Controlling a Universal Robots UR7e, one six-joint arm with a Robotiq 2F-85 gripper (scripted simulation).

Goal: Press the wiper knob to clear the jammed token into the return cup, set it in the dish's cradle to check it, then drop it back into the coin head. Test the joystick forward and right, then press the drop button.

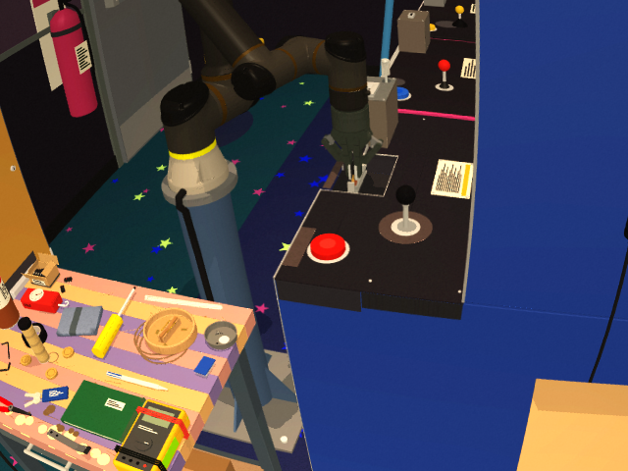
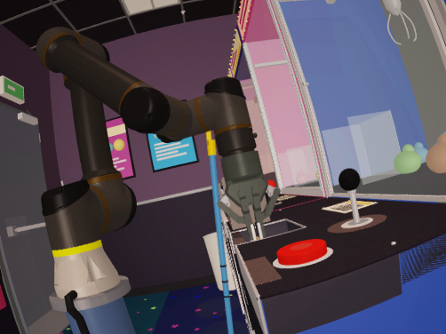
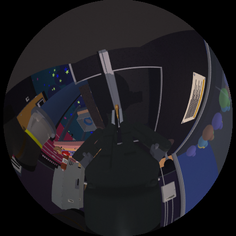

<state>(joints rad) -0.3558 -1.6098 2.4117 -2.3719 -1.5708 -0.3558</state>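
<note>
On the black control panel of the claw machine, my gripper (image 1: pixel 354 175) points straight down over the recessed return cup (image 1: pixel 366 175) behind the red drop button (image 1: pixel 328 247), and it is closed on the orange token (image 3: pixel 116 110), held on edge. The black-ball joystick (image 1: pixel 405 209) stands upright to the right of the gripper. The grey coin head box (image 1: pixel 383 109) rises just behind the gripper. The wooden dish with its cradle (image 1: pixel 169 331) lies on the striped workbench down to the left. The wiper knob is hidden from me.
The panel's left edge (image 1: pixel 299 230) drops to the starred floor beside the gripper. The blue cabinet wall (image 1: pixel 548 152) rises on the right of the panel. A blue pole (image 2: pixel 218 222) stands by the panel's left side. The workbench holds a yellow screwdriver (image 1: pixel 109 332), a grey bowl (image 1: pixel 220 334) and a multimeter (image 1: pixel 152 438).
</note>
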